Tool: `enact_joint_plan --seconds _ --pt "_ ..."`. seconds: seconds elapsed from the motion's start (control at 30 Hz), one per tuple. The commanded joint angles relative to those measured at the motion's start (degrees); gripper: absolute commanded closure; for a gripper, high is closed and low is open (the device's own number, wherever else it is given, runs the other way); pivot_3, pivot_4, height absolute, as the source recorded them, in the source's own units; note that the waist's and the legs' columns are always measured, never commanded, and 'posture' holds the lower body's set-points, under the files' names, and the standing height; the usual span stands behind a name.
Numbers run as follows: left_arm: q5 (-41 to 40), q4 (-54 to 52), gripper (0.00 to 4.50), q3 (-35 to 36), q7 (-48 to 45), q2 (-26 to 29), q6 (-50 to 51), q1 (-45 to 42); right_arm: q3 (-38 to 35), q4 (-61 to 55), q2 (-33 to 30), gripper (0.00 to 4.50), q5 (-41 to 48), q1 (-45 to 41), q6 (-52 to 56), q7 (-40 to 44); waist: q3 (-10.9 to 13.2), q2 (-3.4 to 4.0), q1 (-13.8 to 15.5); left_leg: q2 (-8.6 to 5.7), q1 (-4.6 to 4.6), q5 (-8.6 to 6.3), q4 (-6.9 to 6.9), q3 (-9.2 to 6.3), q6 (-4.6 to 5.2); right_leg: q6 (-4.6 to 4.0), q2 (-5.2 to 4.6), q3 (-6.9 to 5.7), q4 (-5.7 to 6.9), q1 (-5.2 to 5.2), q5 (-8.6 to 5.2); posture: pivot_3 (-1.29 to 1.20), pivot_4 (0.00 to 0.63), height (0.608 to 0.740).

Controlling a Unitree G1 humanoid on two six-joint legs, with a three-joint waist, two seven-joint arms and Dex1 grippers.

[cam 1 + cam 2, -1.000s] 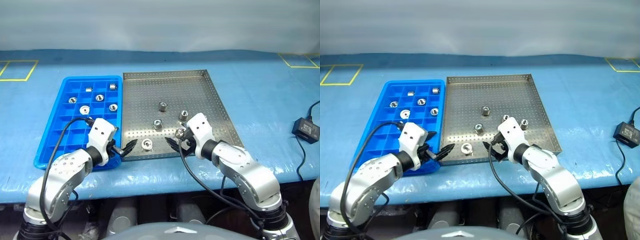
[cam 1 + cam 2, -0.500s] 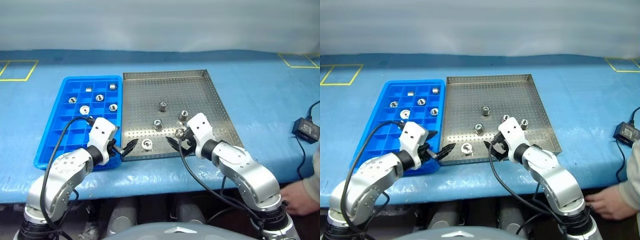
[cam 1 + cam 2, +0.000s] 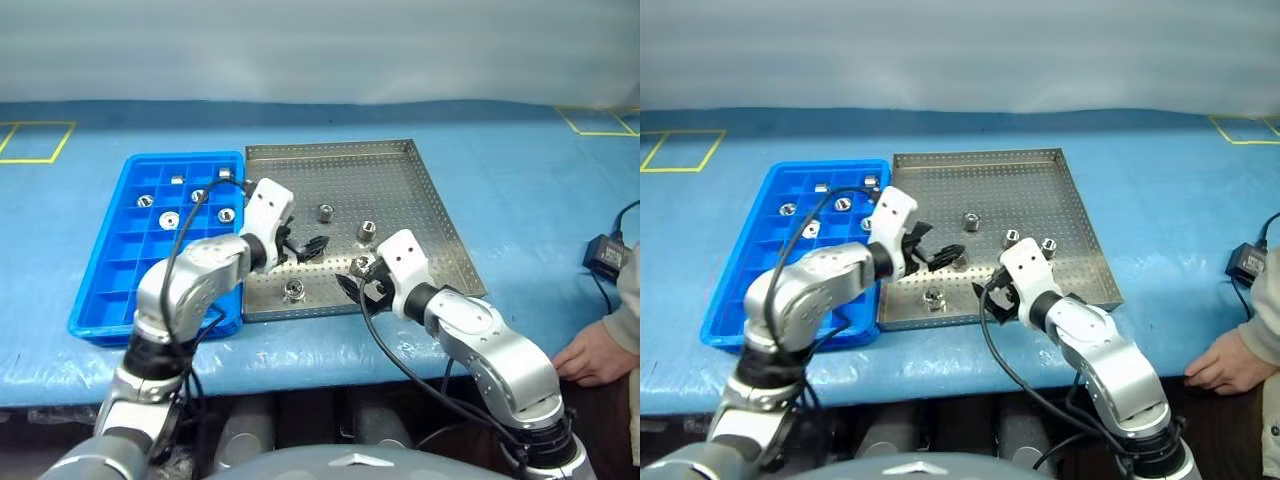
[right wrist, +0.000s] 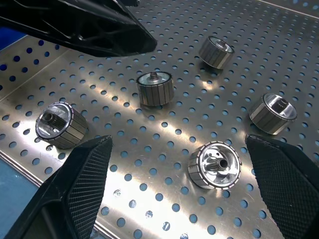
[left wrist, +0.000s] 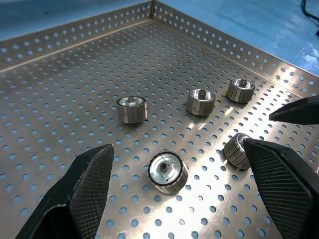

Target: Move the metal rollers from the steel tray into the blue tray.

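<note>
Roller between our left jaws, standing on end

Rollers still to be moved sit loose on the perforated floor of the steel tray [image 3: 400,170]; a handful more already rest in the far compartments of the blue tray [image 3: 110,290], which lies just beside the steel tray on our left, both on the blue counter [image 3: 520,180].

Our left gripper [image 5: 174,194] reaches in over the steel tray, jaws spread wide and holding nothing. In the left wrist view one metal roller [image 5: 168,172] stands just ahead, between the two fingers, upright with its open end facing up.

Our right gripper [image 4: 174,199] hovers over the near right part of the tray, jaws equally wide and empty, with another roller [image 4: 215,165] between its fingers.

We judge either arm well placed, but the left is nearer the blue tray.
</note>
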Motion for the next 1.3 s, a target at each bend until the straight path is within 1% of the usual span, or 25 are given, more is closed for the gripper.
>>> enact_joint_plan --seconds 0.03,0.13,0.27,0.37,0.47,0.5,0.57,0.6,0.63,0.7,0.83,0.97,1.03,1.17,1.23,1.3 --pt "3.8 8.9 0.0 -3.7 -0.1 -1.8 -2.2 -3.7 -0.2 -2.4 0.3 0.01 -0.4 0.3 -1.3 -0.8 0.0 0.0 -0.4 0.0 0.0 0.0 -0.01 0.0 0.0 0.01 0.0 0.01 0.0 -0.01 0.01 -0.03 0.15 0.74" --pt "7.0 15.0 0.0 -6.3 -0.2 -2.7 -4.0 -5.8 0.2 -2.8 0.6 0.01 -0.6 1.0 -1.3 -1.4 0.0 0.0 -1.0 0.0 -0.01 0.0 -0.03 -0.02 0.0 0.03 0.0 -0.01 0.01 -0.03 0.02 -0.05 0.15 0.74" --pt "9.3 19.5 0.0 -7.2 -0.5 -3.7 -5.3 -6.7 0.4 -3.3 1.1 0.01 -0.6 1.9 -1.3 -2.1 0.0 0.0 -1.3 0.01 -0.02 0.0 -0.04 -0.01 0.0 0.03 0.0 0.01 0.01 -0.05 0.02 -0.05 0.15 0.74" --pt "10.7 21.1 0.58 -7.6 -0.8 -3.9 -6.0 -6.7 0.5 -3.4 1.3 0.0 -0.6 2.1 -1.3 -2.4 0.0 0.0 -1.3 0.01 -0.01 0.0 -0.02 0.0 0.0 0.02 -0.01 0.01 0.02 -0.04 0.01 -0.06 0.15 0.74" --pt "11.0 20.0 1.53 -7.4 -1.7 -3.7 -5.6 -6.5 0.6 -3.3 1.5 0.0 -0.7 2.1 -1.3 -2.5 0.0 0.0 -1.4 0.01 0.0 0.0 -0.01 0.01 0.0 0.01 -0.01 0.03 0.02 -0.03 0.01 -0.05 0.15 0.74" --pt "10.9 19.3 1.95 -7.1 -1.9 -3.4 -5.2 -6.4 0.7 -3.2 1.6 0.0 -0.7 2.0 -1.3 -2.6 0.0 0.0 -1.4 0.01 0.0 0.0 -0.01 0.01 0.0 0.01 -0.02 0.03 0.02 -0.03 0.01 -0.05 0.15 0.74" --pt "10.7 17.9 2.57 -6.4 -2.4 -3.0 -4.5 -6.2 0.9 -3.0 1.8 0.0 -0.7 1.8 -1.3 -2.6 0.0 0.0 -1.4 0.01 -0.01 0.0 -0.01 0.01 0.0 0.02 -0.02 0.03 0.02 -0.03 0.01 -0.04 0.15 0.74" --pt "10.4 16.2 2.69 -5.7 -2.6 -2.6 -4.0 -5.8 1.2 -2.8 1.8 0.0 -0.7 1.6 -1.3 -2.5 0.0 0.0 -1.4 0.01 -0.01 0.0 -0.01 0.01 0.0 0.03 -0.02 0.03 0.02 -0.03 0.02 -0.03 0.15 0.74" --pt "10.1 15.1 2.69 -5.3 -2.7 -2.3 -3.7 -5.6 1.3 -2.7 1.8 0.0 -0.7 1.5 -1.3 -2.4 0.0 0.0 -1.4 0.01 -0.01 0.0 -0.01 0.01 0.01 0.03 -0.02 0.03 0.02 -0.03 0.02 -0.03 0.15 0.74" --pt "8.8 11.3 2.69 -1.7 -2.0 -2.5 -2.5 -4.8 1.7 -2.4 1.9 0.0 -0.6 0.9 -1.4 -2.2 0.0 0.0 -1.4 0.01 -0.02 0.0 -0.02 0.01 0.0 0.07 -0.02 0.04 0.02 -0.05 0.05 -0.01 0.15 0.74" --pt "7.0 1.3 2.69 10.7 4.2 -5.5 -2.4 -1.3 3.4 -1.5 2.0 0.0 -0.4 -1.0 -1.8 -1.2 0.0 0.0 -1.3 0.1 -0.03 0.0 -0.02 -0.01 0.0 0.08 -0.03 0.03 0.04 -0.07 0.06 0.01 0.15 0.74" --pt "10.8 -9.7 2.69 18.4 11.8 -5.8 -6.7 5.3 6.4 0.8 3.5 0.0 -0.6 -4.3 -4.0 -0.1 0.0 0.01 -1.1 0.09 0.03 0.0 -0.05 0.0 -0.01 0.09 -0.02 0.05 0.06 -0.03 0.07 0.05 0.15 0.74" --pt "12.7 -13.6 2.69 21.8 15.4 -5.9 -7.4 8.7 8.1 2.2 4.5 0.0 -0.7 -6.0 -5.2 0.5 0.0 0.01 -0.9 0.08 0.06 0.0 -0.07 0.01 -0.01 0.08 -0.01 0.06 0.06 -0.02 0.07 0.07 0.15 0.74" --pt "15.7 -17.6 2.69 26.9 19.7 -5.3 -8.5 14.8 11.8 5.0 6.2 0.0 -0.9 -9.2 -8.3 2.6 0.0 -0.01 0.0 0.09 0.06 0.01 -0.04 -0.03 -0.02 0.09 -0.05 0.02 0.06 0.01 0.08 0.11 0.15 0.74" --pt "18.4 -17.2 2.69 27.0 20.5 -2.9 -9.7 17.6 13.3 6.4 7.4 0.0 -0.6 -10.6 -9.8 3.7 0.0 -0.03 0.8 0.08 0.06 0.01 -0.03 -0.03 -0.02 0.1 -0.07 0.01 0.06 0.03 0.08 0.14 0.15 0.74" --pt "19.3 -15.5 2.69 28.3 20.8 -2.1 -12.3 19.4 14.2 7.8 8.7 0.0 -0.5 -11.5 -10.8 4.4 0.0 -0.07 1.5 0.06 0.06 0.01 -0.03 -0.04 -0.02 0.06 -0.08 -0.01 0.05 0.04 0.07 0.14 0.15 0.74"
